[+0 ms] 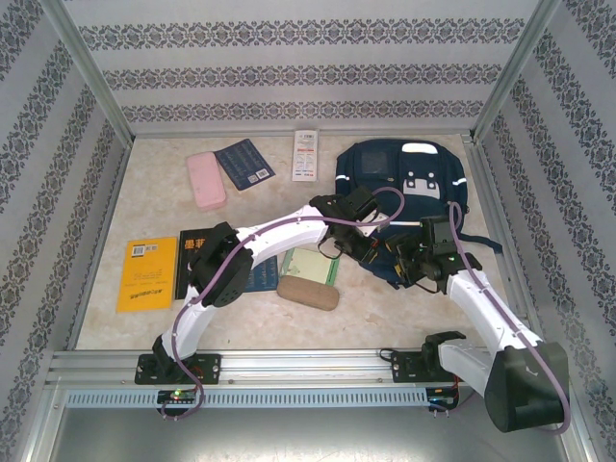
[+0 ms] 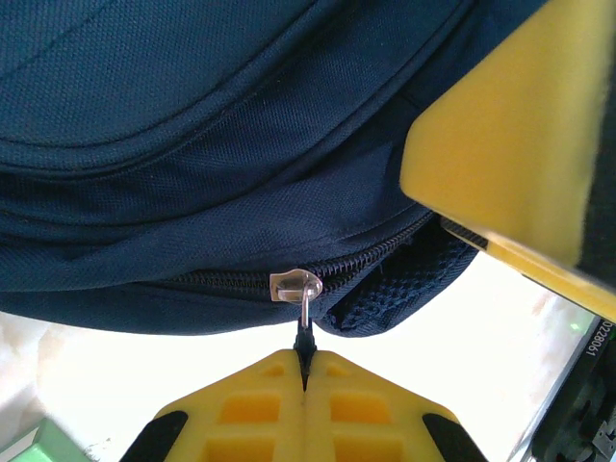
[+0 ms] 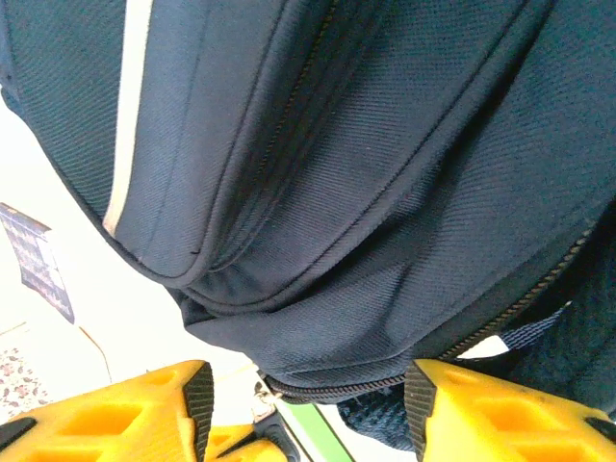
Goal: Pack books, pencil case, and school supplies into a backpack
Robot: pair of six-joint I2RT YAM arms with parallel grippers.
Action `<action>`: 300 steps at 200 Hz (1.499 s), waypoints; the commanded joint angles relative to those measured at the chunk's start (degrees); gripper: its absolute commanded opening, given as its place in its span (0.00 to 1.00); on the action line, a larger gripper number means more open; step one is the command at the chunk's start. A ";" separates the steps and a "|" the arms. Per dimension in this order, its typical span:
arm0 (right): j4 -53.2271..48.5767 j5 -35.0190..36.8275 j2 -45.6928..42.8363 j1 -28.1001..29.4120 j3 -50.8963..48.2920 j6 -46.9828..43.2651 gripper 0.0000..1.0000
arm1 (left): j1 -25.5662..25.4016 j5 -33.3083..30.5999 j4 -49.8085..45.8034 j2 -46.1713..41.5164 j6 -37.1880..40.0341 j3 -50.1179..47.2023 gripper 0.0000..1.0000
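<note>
The pale marbled desk (image 1: 385, 322) carries the navy backpack (image 1: 404, 183) at its far right, lying flat with its white stripes facing up. On the left side lies the yellow book (image 1: 147, 273), and the black book (image 1: 192, 246) is just beside it, partly under the left arm. The dark blue book (image 1: 243, 164) sits at the far side, and the pale green notebook (image 1: 310, 262) mid-desk. The pink pencil case (image 1: 205, 180) lies just beside the dark blue book; a tan oblong case (image 1: 308, 292) lies just in front of the notebook. The white flat pack (image 1: 305, 155) rests between the dark blue book and the backpack. At the backpack's near edge the right tool (image 3: 308, 404) stands spread, yellow fingers apart below the fabric. The left tool (image 2: 304, 377) is pressed together, pinching the metal zipper pull (image 2: 306, 313) hanging from the slider, where the zip gapes and shows mesh
</note>
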 commanded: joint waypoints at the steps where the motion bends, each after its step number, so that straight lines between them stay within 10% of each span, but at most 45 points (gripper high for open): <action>1: -1.29 0.65 1.48 -0.28 -1.35 1.76 0.62 | -0.37 0.74 1.87 0.51 -0.62 -0.49 0.00; 57: 3.53 0.80 13.44 -0.72 3.98 -1.59 0.61 | -0.44 0.72 1.42 0.65 -0.59 -0.41 0.00; 103: 1.67 3.95 14.25 -1.54 6.99 -6.11 0.00 | -0.37 -2.06 -0.19 0.23 0.20 -0.50 0.00; 300: -9.58 -7.82 0.55 -8.63 12.00 -21.28 0.00 | 20.03 -26.68 -9.81 23.26 -10.69 33.89 0.00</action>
